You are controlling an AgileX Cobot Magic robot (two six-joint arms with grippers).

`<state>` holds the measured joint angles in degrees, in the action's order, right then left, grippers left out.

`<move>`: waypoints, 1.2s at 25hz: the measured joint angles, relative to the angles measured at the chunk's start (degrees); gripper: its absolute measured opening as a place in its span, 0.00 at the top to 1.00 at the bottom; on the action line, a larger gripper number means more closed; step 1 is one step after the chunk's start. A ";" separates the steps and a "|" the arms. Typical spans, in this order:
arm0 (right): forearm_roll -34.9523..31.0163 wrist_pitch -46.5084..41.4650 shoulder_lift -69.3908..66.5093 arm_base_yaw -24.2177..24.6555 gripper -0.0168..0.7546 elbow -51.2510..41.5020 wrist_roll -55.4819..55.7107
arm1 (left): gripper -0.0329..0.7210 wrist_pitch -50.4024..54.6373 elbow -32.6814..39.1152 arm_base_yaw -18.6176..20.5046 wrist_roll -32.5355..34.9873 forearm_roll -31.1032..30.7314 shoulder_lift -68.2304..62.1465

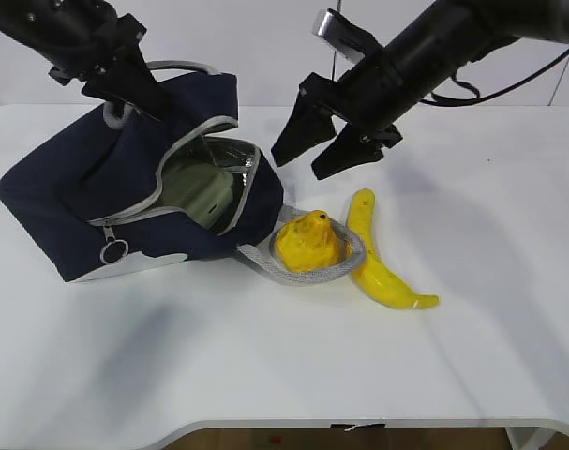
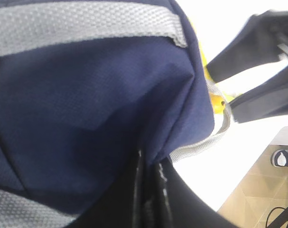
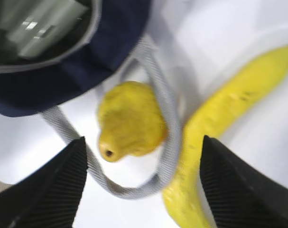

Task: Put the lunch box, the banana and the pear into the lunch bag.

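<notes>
The navy lunch bag (image 1: 68,197) lies tilted at the left with its zipped mouth gaping. The sage-green lunch box (image 1: 202,192) sits inside it. My left gripper (image 1: 139,98) is shut on the bag's top fabric (image 2: 96,109), which bunches into the jaws (image 2: 151,164). The pear (image 1: 308,242) rests on the table inside the loop of a grey rope handle (image 1: 265,262). Just right of it lies the banana (image 1: 382,267). My right gripper (image 1: 300,166) hovers open above them. In its wrist view the pear (image 3: 132,121) and banana (image 3: 219,137) show between the wide fingers (image 3: 143,142).
A white table (image 1: 284,366) carries everything, with its front edge near the bottom of the exterior view. The ring zipper pull (image 1: 112,250) hangs at the bag's lower left. The handle loop (image 3: 170,128) passes between pear and banana.
</notes>
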<state>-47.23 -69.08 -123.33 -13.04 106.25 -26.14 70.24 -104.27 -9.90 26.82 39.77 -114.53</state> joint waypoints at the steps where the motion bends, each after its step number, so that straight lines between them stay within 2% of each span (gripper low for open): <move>1: 2.51 -0.23 0.90 0.00 0.22 0.00 1.17 | 0.95 0.00 0.00 0.00 0.00 -0.08 0.00; 6: 17.75 -0.68 4.15 -0.10 0.22 0.00 7.53 | 0.95 0.00 0.00 0.00 -0.22 -0.14 0.00; 9: 23.62 -0.78 5.87 -0.10 0.22 0.00 10.40 | 0.95 0.00 0.00 0.10 -0.50 -0.49 0.00; 13: 28.21 -0.96 9.01 -0.50 0.22 -0.80 12.86 | 0.95 0.00 0.00 1.41 -1.46 -0.58 0.00; 20: 31.80 -1.51 14.41 -1.44 0.22 -10.04 13.37 | 0.95 0.00 0.00 4.36 -2.14 -0.26 0.00; 30: 31.83 -1.51 14.17 -2.56 0.22 -13.92 13.48 | 0.95 0.00 0.00 6.82 -2.14 -0.22 0.00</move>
<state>-15.40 -70.59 -109.16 -15.60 92.32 -12.66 70.24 -104.27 -3.08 24.68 39.55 -114.53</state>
